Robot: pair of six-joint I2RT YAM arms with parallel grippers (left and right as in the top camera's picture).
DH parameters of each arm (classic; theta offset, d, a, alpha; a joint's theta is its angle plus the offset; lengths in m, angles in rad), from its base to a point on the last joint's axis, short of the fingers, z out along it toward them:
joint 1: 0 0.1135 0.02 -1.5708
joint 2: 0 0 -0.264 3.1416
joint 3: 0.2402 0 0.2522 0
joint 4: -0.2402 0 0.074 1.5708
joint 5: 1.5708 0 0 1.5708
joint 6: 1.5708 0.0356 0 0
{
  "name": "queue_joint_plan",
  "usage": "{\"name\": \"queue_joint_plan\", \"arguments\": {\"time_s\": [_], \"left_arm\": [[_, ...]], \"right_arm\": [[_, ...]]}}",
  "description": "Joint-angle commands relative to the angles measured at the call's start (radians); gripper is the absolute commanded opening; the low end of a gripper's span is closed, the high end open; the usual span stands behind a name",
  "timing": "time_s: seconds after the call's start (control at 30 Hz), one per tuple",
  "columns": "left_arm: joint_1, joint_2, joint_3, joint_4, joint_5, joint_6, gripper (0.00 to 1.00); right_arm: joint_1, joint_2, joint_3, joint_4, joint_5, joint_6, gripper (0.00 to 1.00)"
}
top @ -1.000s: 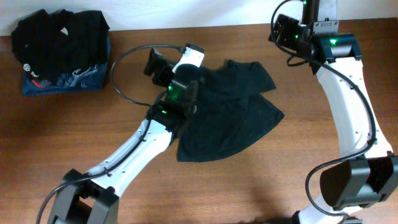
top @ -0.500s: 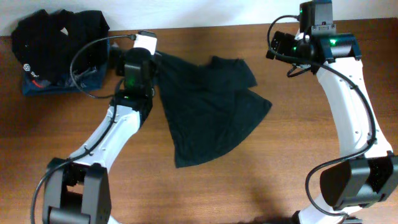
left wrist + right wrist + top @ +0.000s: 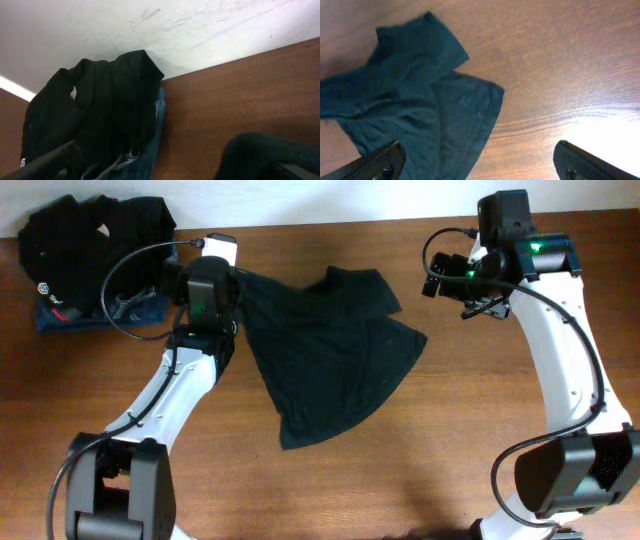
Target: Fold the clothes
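Brown wooden table (image 3: 420,480) is seen with the clothes (image 3: 330,360) lying rumpled mid-table. Left end effector (image 3: 177,155) is spread wide at the far-left corner, right end effector (image 3: 477,149) is spread wide alongside; nothing is gripped. Fabric is judged soft, light and floppy; corners should be pinched.

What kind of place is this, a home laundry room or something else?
Most likely a robotics lab bench, not a home: a left arm and right arm stand at a wooden table against a white wall, with a black garment lying on it and a pile of clothes in the corner.
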Motion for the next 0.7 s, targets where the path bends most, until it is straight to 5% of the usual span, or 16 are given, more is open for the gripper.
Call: {"name": "queue_joint_plan", "arguments": {"time_s": [0.0, 0.1, 0.2, 0.33, 0.43, 0.67], "left_arm": [[0.016, -0.001, 0.014, 0.002, -0.026, -0.014, 0.99], [0.016, -0.001, 0.014, 0.013, -0.095, -0.014, 0.99], [0.021, -0.001, 0.014, 0.047, -0.224, -0.018, 0.99], [0.025, -0.001, 0.014, 0.05, -0.239, -0.018, 0.99], [0.024, -0.001, 0.014, 0.019, -0.238, -0.069, 0.99], [0.025, -0.001, 0.014, -0.258, 0.148, -0.097, 0.99]], "right_arm": [[-0.002, 0.006, -0.075, 0.02, -0.021, -0.011, 0.91], [-0.002, 0.024, -0.152, 0.074, -0.022, -0.01, 0.69], [-0.002, 0.043, -0.207, 0.126, -0.022, -0.011, 0.64], [-0.002, 0.055, -0.271, 0.217, -0.072, -0.011, 0.64], [-0.002, 0.055, -0.287, 0.243, -0.108, -0.011, 0.75], [-0.002, 0.055, -0.287, 0.248, -0.108, -0.01, 0.79]]}}
